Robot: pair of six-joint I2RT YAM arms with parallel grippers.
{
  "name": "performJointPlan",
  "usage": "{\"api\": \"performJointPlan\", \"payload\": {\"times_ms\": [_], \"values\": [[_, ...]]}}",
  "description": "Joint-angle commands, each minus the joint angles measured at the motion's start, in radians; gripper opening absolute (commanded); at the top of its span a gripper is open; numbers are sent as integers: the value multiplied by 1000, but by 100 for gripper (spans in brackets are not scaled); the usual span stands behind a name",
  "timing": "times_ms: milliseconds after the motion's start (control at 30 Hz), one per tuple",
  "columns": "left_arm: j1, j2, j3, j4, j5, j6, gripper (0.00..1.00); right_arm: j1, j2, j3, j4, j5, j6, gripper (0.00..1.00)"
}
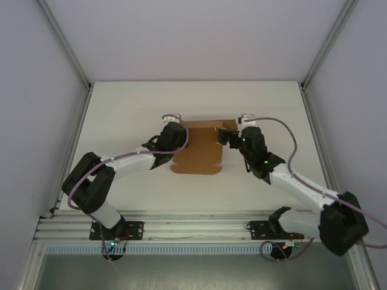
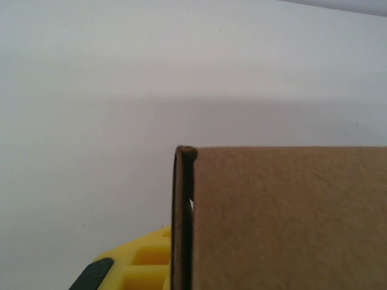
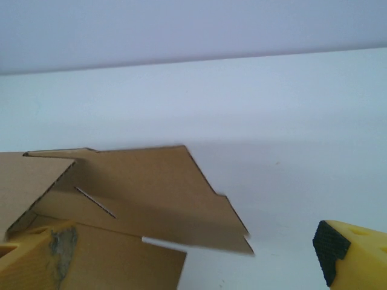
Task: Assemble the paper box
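The paper box [image 1: 196, 151] is a brown cardboard sheet lying mid-table, with its far edge folded up between the two grippers. My left gripper [image 1: 176, 136] is at the box's far left corner. In the left wrist view, that gripper [image 2: 181, 269] is shut on a doubled-over cardboard wall [image 2: 284, 217]. One yellow finger [image 2: 139, 266] presses its left face and the other is hidden behind it. My right gripper [image 1: 232, 138] is at the far right corner. It [image 3: 187, 260] stands open, with a raised angled flap [image 3: 157, 199] lying between its yellow fingers [image 3: 354, 254].
The white table [image 1: 127, 115] stretches all round the sheet. Aluminium frame posts [image 1: 66, 54] and grey walls close in the sides. A metal rail [image 1: 193, 226] with the arm bases runs along the near edge.
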Motion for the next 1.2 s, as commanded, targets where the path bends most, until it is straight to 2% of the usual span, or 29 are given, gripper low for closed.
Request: {"api": "performJointPlan", "payload": {"times_ms": [0,133,267,400,567,700,767,800,867,933,1000,1100,1167], "values": [[-8,-12,35,-25,-12,-1,0,-53,-91,-36,-128,47,71,100],[-8,-31,32,-20,-2,-1,0,-176,-123,-69,-186,-9,179,100],[-7,-52,27,-17,-1,-13,0,-233,-76,-88,-169,-102,223,100],[-8,-50,46,-44,-14,-6,0,-234,-26,-56,-137,-224,198,100],[-8,-36,42,-53,-46,-2,0,-230,-119,-20,25,-414,188,100],[-8,-15,51,-51,-32,-7,0,-225,-123,53,28,-503,190,100],[-8,-9,54,-56,-27,-8,0,-221,-109,70,63,-571,201,95],[-7,-9,57,-56,-27,-7,0,-216,-98,80,92,-618,222,90],[-8,-1,61,-58,-28,-6,0,-204,-72,103,125,-692,249,70],[-8,0,65,-57,-23,-4,0,-183,-38,138,102,-698,250,39],[-8,-1,64,-49,-14,-7,0,-169,11,179,39,-669,244,19],[-8,-3,64,-50,-9,-14,0,-166,88,224,-45,-652,242,6],[-7,-10,64,-56,-13,-24,0,-165,119,225,-66,-632,250,3]]}}
